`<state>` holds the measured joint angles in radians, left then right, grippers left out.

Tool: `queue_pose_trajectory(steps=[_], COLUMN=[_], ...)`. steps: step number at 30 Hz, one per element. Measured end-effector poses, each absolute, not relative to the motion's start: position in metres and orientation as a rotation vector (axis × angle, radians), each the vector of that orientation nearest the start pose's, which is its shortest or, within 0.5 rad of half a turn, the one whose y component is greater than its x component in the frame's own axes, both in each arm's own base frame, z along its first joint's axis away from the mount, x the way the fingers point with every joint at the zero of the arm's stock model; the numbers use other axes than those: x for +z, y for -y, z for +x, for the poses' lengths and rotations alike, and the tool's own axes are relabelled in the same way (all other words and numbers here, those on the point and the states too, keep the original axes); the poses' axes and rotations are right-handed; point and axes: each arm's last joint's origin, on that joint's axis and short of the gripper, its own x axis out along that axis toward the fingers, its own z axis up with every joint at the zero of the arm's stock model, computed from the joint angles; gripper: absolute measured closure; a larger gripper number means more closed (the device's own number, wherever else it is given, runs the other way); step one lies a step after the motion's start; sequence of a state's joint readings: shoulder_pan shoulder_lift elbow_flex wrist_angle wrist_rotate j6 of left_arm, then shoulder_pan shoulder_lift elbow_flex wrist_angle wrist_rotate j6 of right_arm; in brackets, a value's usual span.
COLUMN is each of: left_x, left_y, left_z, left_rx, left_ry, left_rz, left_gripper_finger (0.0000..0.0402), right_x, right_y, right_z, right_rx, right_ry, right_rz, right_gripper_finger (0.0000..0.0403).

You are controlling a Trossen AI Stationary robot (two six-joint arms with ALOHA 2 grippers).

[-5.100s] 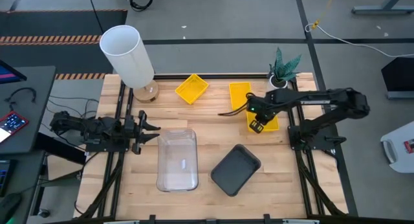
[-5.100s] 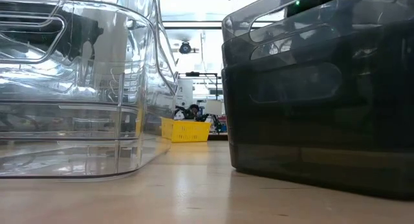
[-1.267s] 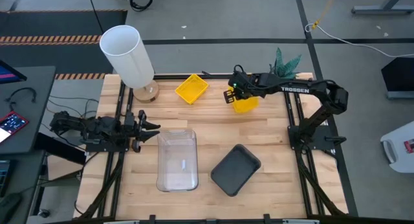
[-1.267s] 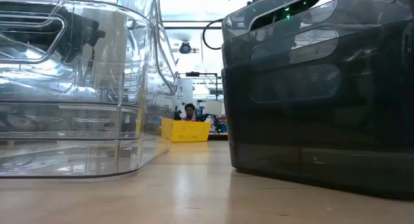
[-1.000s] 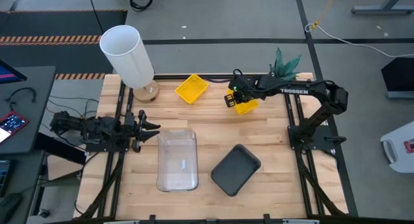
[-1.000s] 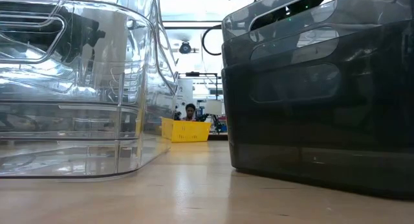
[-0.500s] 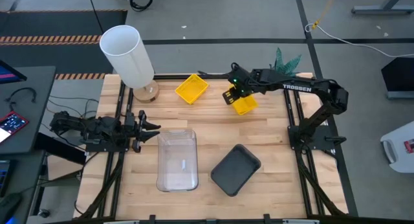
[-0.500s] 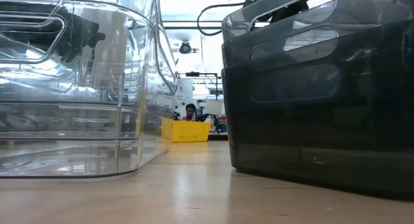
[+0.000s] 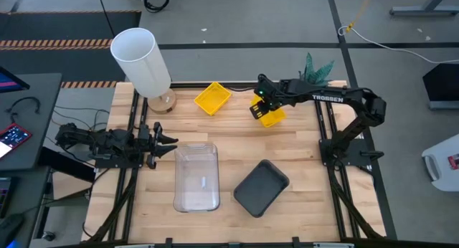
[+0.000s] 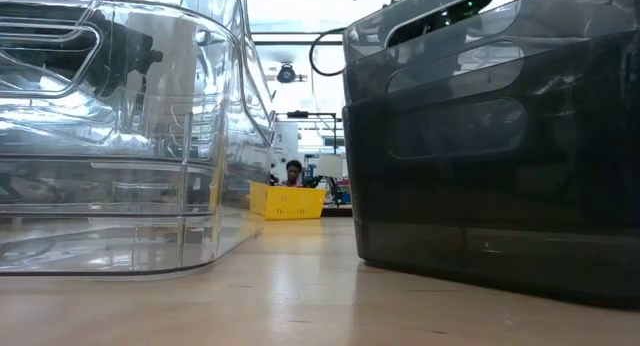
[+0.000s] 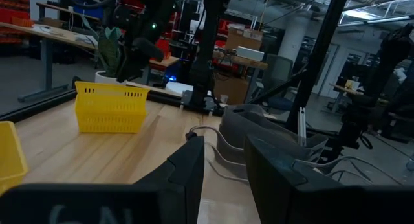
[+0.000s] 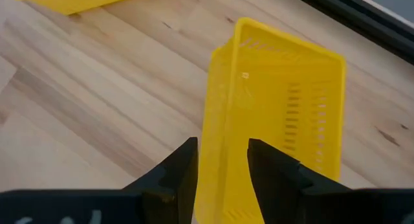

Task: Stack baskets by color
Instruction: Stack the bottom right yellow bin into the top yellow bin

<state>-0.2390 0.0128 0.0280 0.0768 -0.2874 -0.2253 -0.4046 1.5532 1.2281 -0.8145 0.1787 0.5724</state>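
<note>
While the right gripper (image 9: 256,109) hovers above a yellow basket (image 9: 270,115), sorting stands partly done.

Jaws of the right gripper are above that basket, clear of its walls. This basket lies upper right of centre in the high view, and whether it is one basket or a nested pair cannot be told. A second yellow basket (image 9: 212,97) rests apart, upper centre, so yellow stacking is judged unfinished. Clear basket (image 9: 196,175) and grey basket (image 9: 261,186) lie lower centre, apparently already stacked. Right arm reaches in from the right, elbow raised. Left gripper (image 9: 163,142) waits at left centre, jaws narrowly parted, empty.
</note>
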Motion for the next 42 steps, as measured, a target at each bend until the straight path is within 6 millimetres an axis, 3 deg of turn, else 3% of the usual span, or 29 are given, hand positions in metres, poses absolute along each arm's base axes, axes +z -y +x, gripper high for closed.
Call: queue_pose_trajectory(steps=[13, 21, 23, 35, 42], left_x=[0.179, 0.179, 0.179, 0.180, 0.180], left_y=[0.015, 0.015, 0.015, 0.015, 0.015], left_z=[0.094, 0.094, 0.094, 0.094, 0.094], left_rx=[0.038, 0.038, 0.038, 0.038, 0.038], left_ry=[0.094, 0.094, 0.094, 0.095, 0.095], left_rz=[-0.249, -0.249, -0.249, -0.250, -0.250], left_gripper_finger=[0.0285, 0.0285, 0.0285, 0.0285, 0.0285], right_x=[0.221, 0.222, 0.224, 0.229, 0.229], right_y=[0.125, 0.125, 0.125, 0.122, 0.123], right_z=[0.276, 0.276, 0.277, 0.279, 0.278], right_rx=[-0.779, -0.792, -0.793, -0.796, -0.795], right_ry=[-0.962, -0.965, -0.956, -0.980, -0.986], right_rz=[0.619, 0.602, 0.593, 0.545, 0.523], right_gripper_finger=[0.0273, 0.0383, 0.0393, 0.0393, 0.0344])
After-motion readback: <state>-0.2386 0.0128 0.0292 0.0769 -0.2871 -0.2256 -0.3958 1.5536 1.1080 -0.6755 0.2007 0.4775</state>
